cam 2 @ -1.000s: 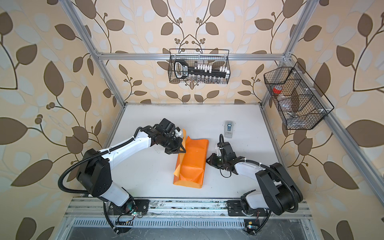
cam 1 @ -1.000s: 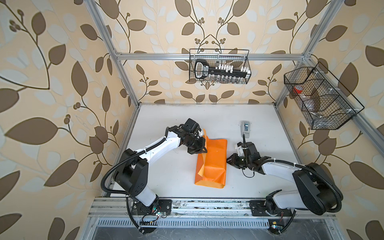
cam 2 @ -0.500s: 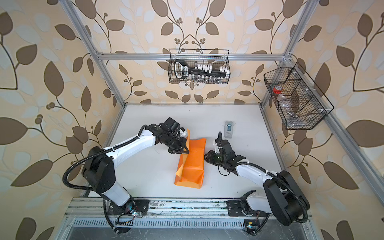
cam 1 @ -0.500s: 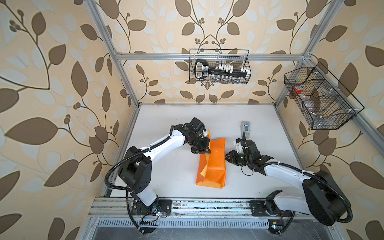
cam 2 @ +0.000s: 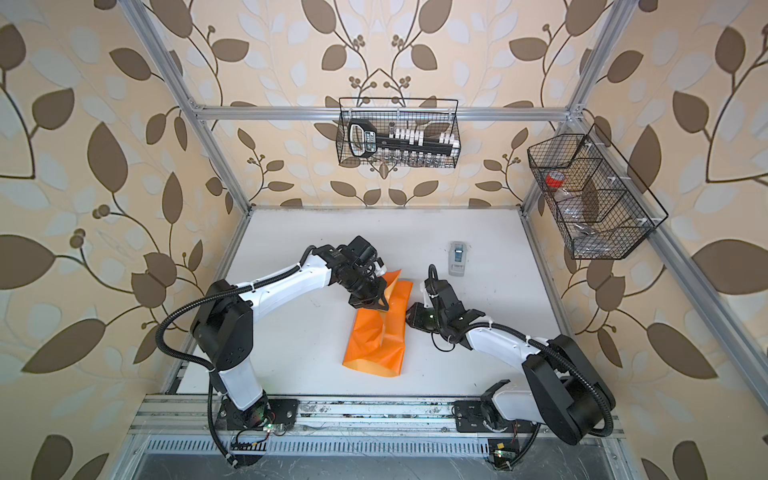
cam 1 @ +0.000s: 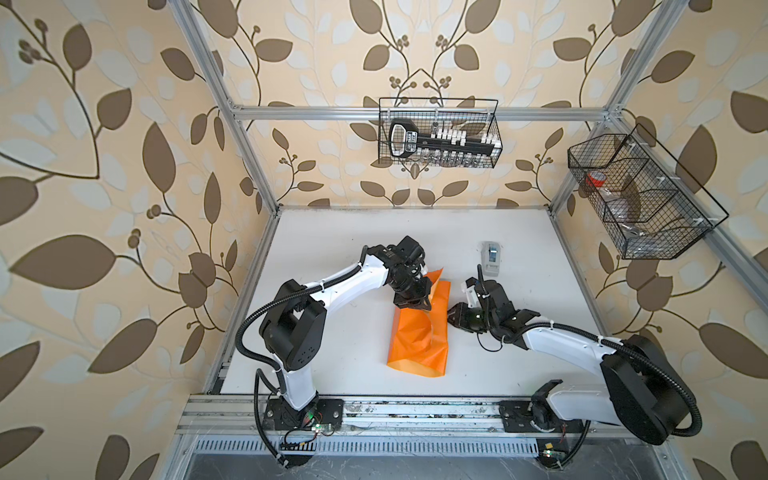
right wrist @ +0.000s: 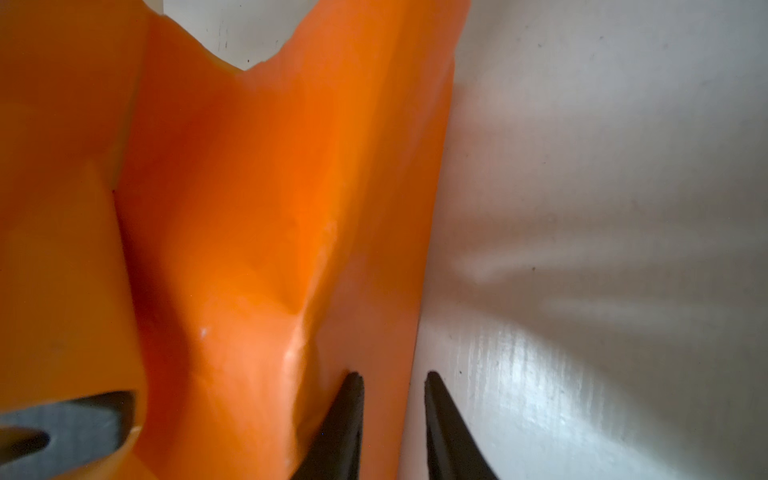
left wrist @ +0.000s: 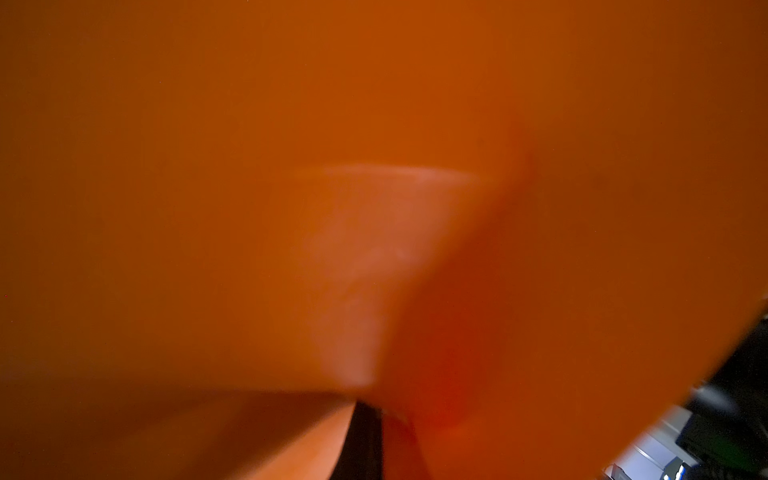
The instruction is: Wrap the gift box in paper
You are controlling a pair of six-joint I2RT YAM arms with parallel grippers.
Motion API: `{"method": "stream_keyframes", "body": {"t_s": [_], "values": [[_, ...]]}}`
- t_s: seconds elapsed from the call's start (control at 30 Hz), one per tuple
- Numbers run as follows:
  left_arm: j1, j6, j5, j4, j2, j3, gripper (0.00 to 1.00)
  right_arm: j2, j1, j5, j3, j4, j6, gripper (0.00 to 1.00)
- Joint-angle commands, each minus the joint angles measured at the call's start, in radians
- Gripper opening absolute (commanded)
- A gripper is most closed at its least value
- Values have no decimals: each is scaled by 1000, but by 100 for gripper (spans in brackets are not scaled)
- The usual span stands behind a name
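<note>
Left claw [cam 1: 422,306] shifted rightward, clenched on flap of paper [cam 1: 417,336]; right claw [right wrist: 394,386] parted, straddling paper edge.

Both top views are bright, sharp; left wrist view shows the paper [left wrist: 374,208] blurred.

Your right gripper [right wrist: 392,415] has its black fingertips [right wrist: 353,419] slightly apart, straddling the paper [right wrist: 249,249] edge. From the tips, creased orange sheet fills ten o'clock; bare white table [right wrist: 582,208] spreads at two o'clock.
</note>
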Motion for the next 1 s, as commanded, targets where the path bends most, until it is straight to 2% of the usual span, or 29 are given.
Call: {"method": "stream_keyframes", "body": {"t_s": [0.0, 0.63, 0.83, 0.97], "values": [[-24, 21, 18, -4, 27, 38, 0, 11, 17, -1, 36, 1, 10, 27], [-33, -29, 11, 148, 51, -108, 0, 38, 64, 29, 84, -24, 8, 27], [-33, -52, 28, 223, 48, -168, 40, 36, 65, 28, 81, -27, 8, 27], [-34, -62, 35, 252, 52, -193, 50, 35, 66, 27, 82, -31, 8, 27]]}}
